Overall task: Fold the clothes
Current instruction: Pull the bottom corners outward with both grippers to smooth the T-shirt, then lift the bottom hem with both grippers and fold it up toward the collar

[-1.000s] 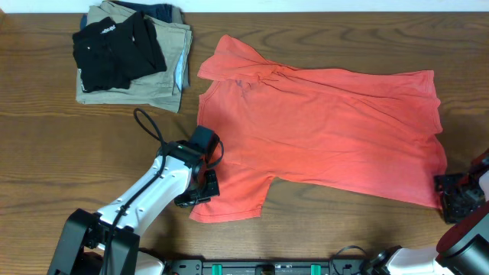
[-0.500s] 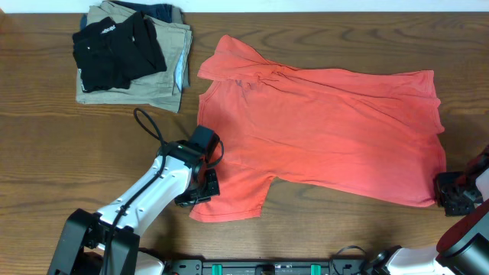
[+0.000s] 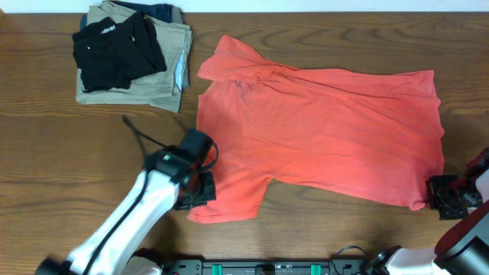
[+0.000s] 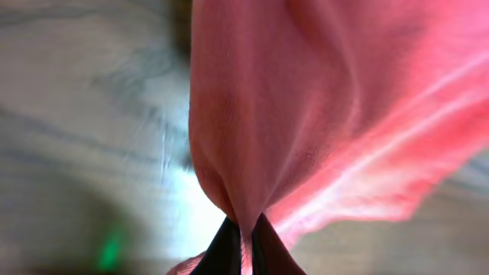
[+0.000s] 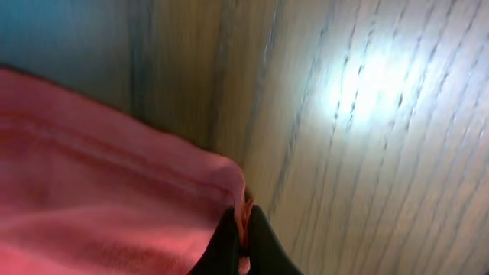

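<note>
A T-shirt (image 3: 328,130) of soft matt cloth is lying creased on a table (image 3: 46,153) of smooth grained wood, glinting faintly.

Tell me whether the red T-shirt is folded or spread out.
Spread out: the T-shirt lies mostly flat across the table, left pincer shut on its sleeve, right pincer shut on a hem corner.

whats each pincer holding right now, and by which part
Both hold the coral T-shirt: the left pincer pinches the sleeve's edge, the right pincer pinches a corner of the hem.
</note>
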Controlling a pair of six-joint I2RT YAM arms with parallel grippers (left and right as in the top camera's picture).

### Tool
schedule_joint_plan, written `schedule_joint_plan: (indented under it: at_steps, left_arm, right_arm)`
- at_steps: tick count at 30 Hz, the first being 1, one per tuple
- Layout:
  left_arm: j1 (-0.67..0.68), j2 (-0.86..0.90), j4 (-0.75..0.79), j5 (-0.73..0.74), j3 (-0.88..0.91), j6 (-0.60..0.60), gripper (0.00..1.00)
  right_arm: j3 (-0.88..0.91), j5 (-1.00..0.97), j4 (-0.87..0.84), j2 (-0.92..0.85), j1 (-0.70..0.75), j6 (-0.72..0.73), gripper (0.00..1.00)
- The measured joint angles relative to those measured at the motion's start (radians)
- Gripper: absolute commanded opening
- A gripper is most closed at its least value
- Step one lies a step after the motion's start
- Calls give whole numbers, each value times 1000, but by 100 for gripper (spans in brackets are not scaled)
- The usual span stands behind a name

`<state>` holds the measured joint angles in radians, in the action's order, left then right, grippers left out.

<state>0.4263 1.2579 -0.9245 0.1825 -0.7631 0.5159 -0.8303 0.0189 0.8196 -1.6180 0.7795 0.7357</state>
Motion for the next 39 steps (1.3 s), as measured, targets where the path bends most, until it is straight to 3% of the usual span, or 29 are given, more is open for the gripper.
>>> schedule_joint_plan:
  at_steps: [7, 17, 28, 39]
  left_arm:
    - [54, -282, -66, 7, -4, 11, 6]
    - [213, -525, -242, -65, -29, 230, 6]
    - [315, -506, -233, -320, -61, 365, 6]
    - [316, -206, 128, -583, -60, 370, 6]
  right_arm:
    - [-15, 36, 90, 145, 0, -69, 1]
    - [-124, 46, 203, 365, -29, -116, 1]
    - [-135, 40, 184, 399, -66, -119, 1]
    - [-136, 45, 22, 377, -163, -100, 1]
